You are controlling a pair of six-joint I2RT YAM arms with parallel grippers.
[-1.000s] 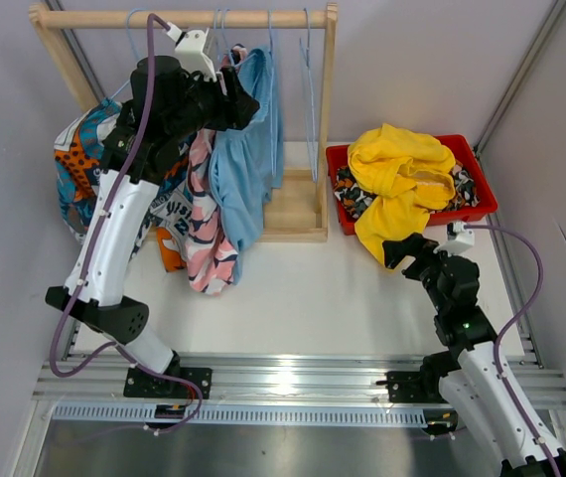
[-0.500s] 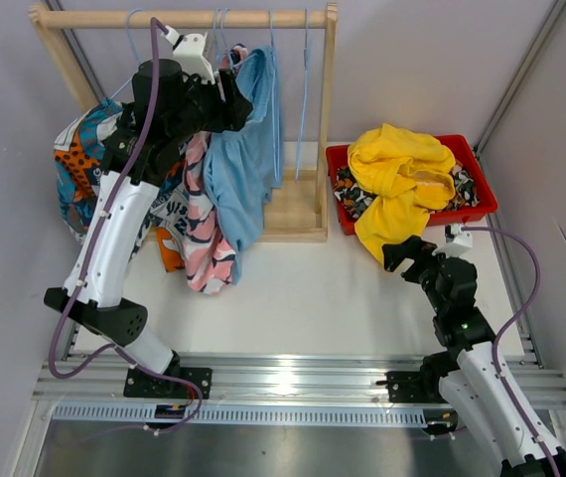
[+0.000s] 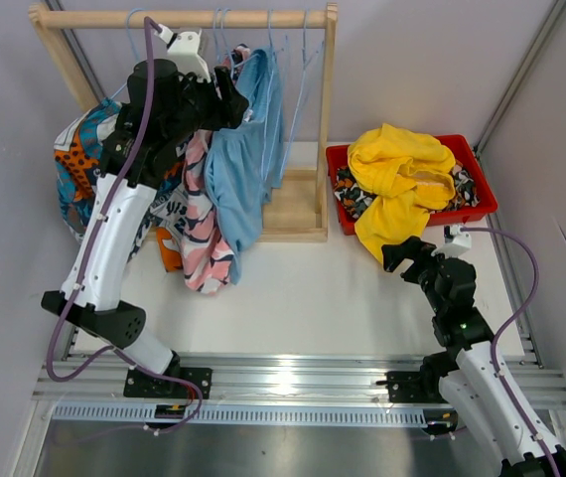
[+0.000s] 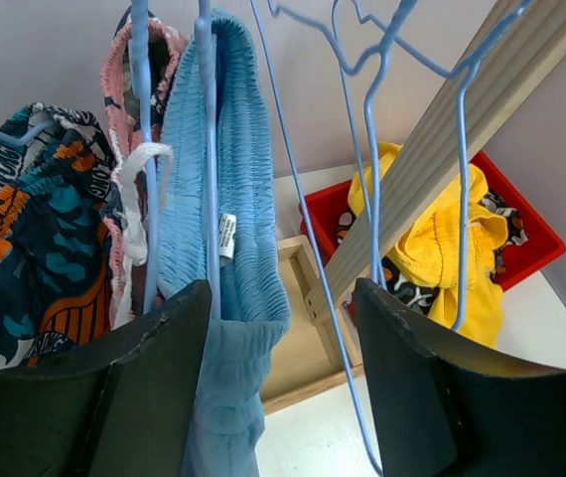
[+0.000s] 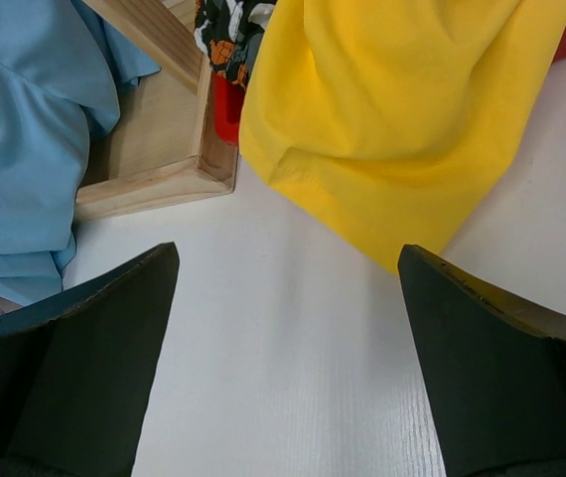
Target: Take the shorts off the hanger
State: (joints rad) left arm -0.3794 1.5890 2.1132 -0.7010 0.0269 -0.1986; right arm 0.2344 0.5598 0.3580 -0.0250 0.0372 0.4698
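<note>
The light blue shorts [image 3: 238, 169] hang on a blue hanger [image 4: 207, 149] on the wooden rack [image 3: 184, 18]. My left gripper [image 3: 241, 97] is open at their top. In the left wrist view its jaws [image 4: 281, 298] stand wide apart, with the light blue shorts [image 4: 223, 248] and the hanger wire by the left finger. The pink shorts [image 3: 204, 234] and the teal-orange patchwork shorts [image 3: 84, 169] hang to the left. The yellow shorts [image 3: 397, 174] lie over the blotched shorts [image 3: 348, 197] in the red bin [image 3: 480, 194]. My right gripper [image 3: 397, 253] is open and empty over the table, near the yellow shorts' hem [image 5: 402, 119].
Empty blue hangers [image 3: 303, 70] hang tilted at the rack's right end, beside its upright post [image 3: 328, 89]. The rack's wooden base [image 3: 293, 214] sits between the hanging shorts and the bin. A rail runs along the near table edge [image 3: 283, 383].
My left gripper has shifted slightly left along the rod with the light blue shorts. The empty hangers have swung and now tilt. The right arm has barely moved.
</note>
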